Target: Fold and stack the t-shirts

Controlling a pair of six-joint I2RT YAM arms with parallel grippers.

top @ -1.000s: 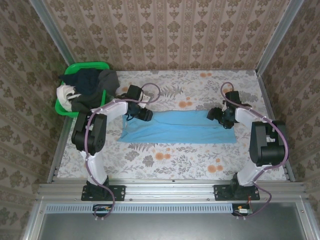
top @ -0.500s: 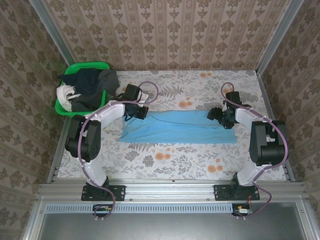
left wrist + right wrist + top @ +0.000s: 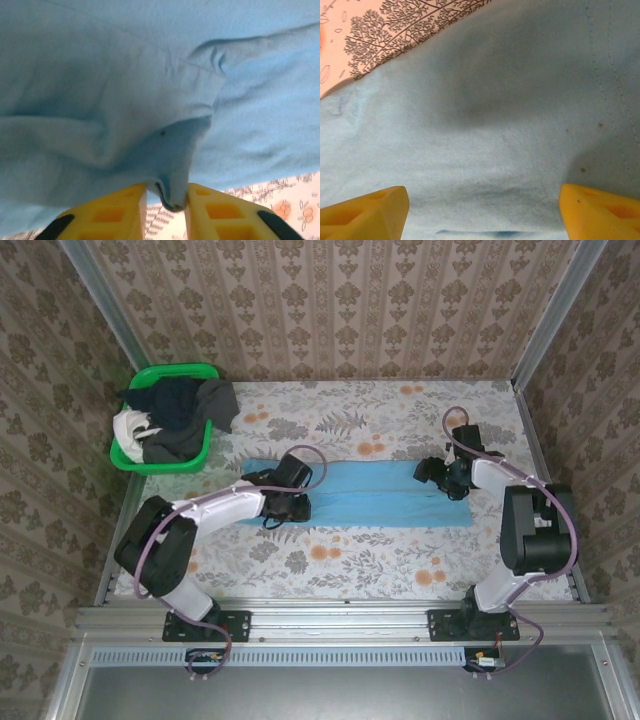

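A light blue t-shirt lies as a long strip across the middle of the table. My left gripper sits low over its left part. In the left wrist view a hemmed fold of the blue cloth hangs between the yellow fingers of my left gripper. The fold leans on the right finger, and a slit of table shows beside the left one, so the jaws stand slightly open. My right gripper hovers over the shirt's right end. Its jaws are wide open over flat cloth.
A green basket at the back left holds dark and white t-shirts, one draped over its right rim. Patterned walls close in the floral table on three sides. A metal rail runs along the near edge.
My left gripper has swung from the shirt's far left edge toward the near side and right, leaving that end of the cloth about where it was. The right arm has stayed put.
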